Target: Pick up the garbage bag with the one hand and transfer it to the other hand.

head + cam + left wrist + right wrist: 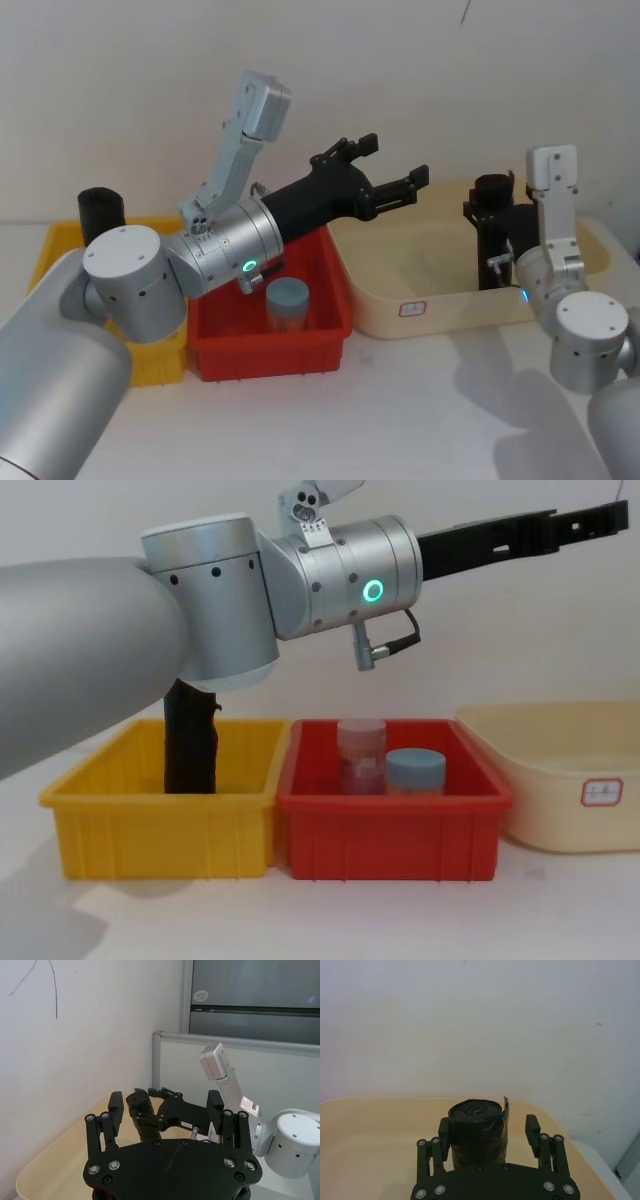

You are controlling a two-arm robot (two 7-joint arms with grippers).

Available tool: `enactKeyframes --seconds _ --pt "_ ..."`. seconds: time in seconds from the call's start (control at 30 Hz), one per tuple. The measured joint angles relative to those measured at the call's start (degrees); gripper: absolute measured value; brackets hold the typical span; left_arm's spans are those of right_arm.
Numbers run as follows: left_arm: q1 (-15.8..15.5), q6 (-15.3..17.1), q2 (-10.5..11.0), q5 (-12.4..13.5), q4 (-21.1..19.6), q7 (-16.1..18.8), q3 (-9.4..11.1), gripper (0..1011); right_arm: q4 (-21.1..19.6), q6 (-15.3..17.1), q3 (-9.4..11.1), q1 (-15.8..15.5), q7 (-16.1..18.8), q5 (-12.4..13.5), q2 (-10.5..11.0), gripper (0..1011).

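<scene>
Head view first: the left claw (pixel 395 160) hangs high over the far corner of the red bin (pixel 330 275). Its fingers are spread wide and empty, aimed across at the right claw (pixel 492 215). A black roll (pixel 100 208) stands upright in the yellow bin (pixel 52 245), well apart from that claw and behind the left arm. The right claw sits low in the cream tub (pixel 400 265), straddling the garbage bag.

Left wrist view: nothing between those wide fingers (pixel 116 1105). Beyond them are the right claw and its roll, a plain white wall (pixel 75 1060) and a low grey partition (pixel 225 1060).

Right wrist view: this claw is parted too. One finger (pixel 444 1132) touches the garbage bag and the other stands off with a clear gap, so there is no grip. A loose flap (pixel 505 1107) sticks up from the roll's side.

Chest view: the other roll rises above the yellow bin's wall. Two jars (pixel 390 760) sit in the red bin, and all three containers rest side by side on a pale table (pixel 300 920).

My read is that the pick-up and handover are done. The next move calls for the left claw to stay where it is. The right claw needs to back clear of the released bag.
</scene>
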Motion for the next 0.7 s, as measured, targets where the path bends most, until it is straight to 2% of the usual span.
enactKeyframes --seconds 0.03,0.2,0.57,0.7 --pt "0.0 0.0 0.0 0.0 0.0 0.0 0.0 1001 -0.02 0.08 0.02 0.1 0.55 -0.04 0.21 900" --pt "0.0 0.0 0.0 0.0 0.0 0.0 0.0 1001 -1.42 0.18 0.07 -0.06 2.49 0.02 0.88 1001" --pt "0.0 0.0 0.0 0.0 0.0 0.0 0.0 1002 -7.86 0.18 -0.05 -3.02 7.71 1.62 1.8 1000" --pt "0.0 0.0 0.0 0.0 0.0 0.0 0.0 1002 -11.14 0.29 -0.17 -4.84 10.45 2.96 1.97 999"
